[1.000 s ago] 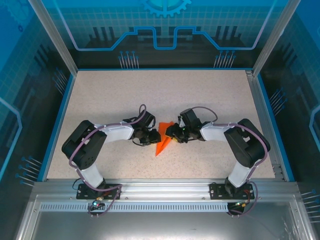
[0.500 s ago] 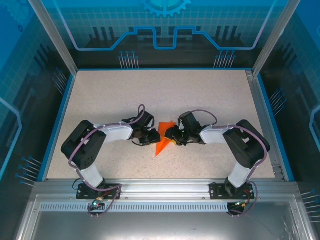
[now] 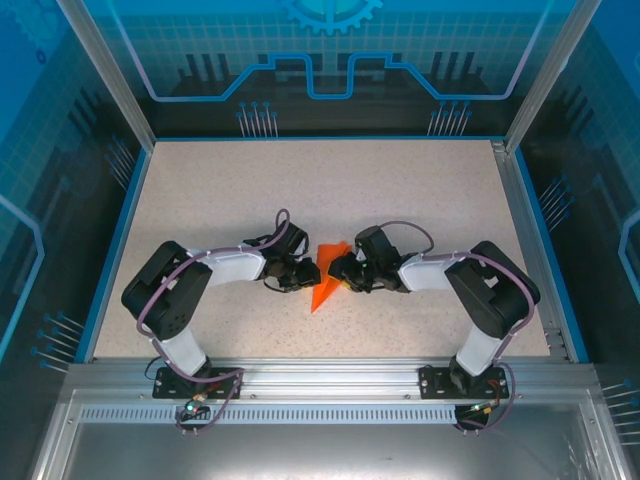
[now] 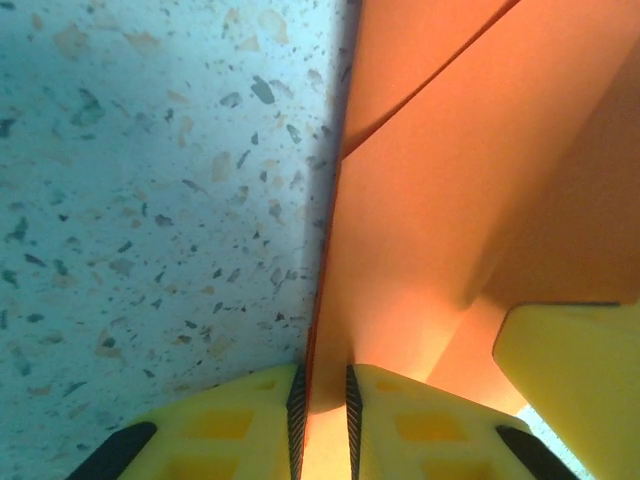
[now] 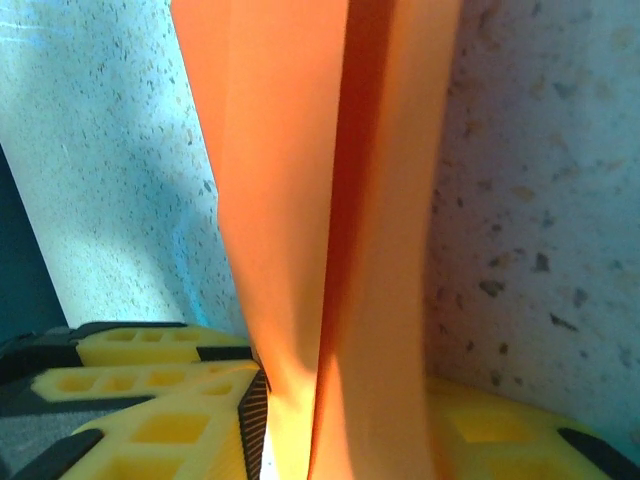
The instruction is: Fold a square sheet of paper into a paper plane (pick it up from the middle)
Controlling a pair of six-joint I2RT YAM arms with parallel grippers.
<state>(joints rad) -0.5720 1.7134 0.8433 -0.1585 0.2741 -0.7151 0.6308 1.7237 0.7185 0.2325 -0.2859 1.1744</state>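
Near the table's centre, the pointed folded paper (image 3: 322, 290) is pinched at its left edge by the left hand (image 3: 312, 274), apparently steadying it, while the right hand (image 3: 337, 270) straddles the right flap; whether it grips cannot be told.

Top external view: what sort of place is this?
Looks like an enclosed robot workcell, likely a lab or demo booth: speckled tabletop with a blue rim, aluminium frame rail at the near edge, clear panels printed with blue circuit graphics around it.
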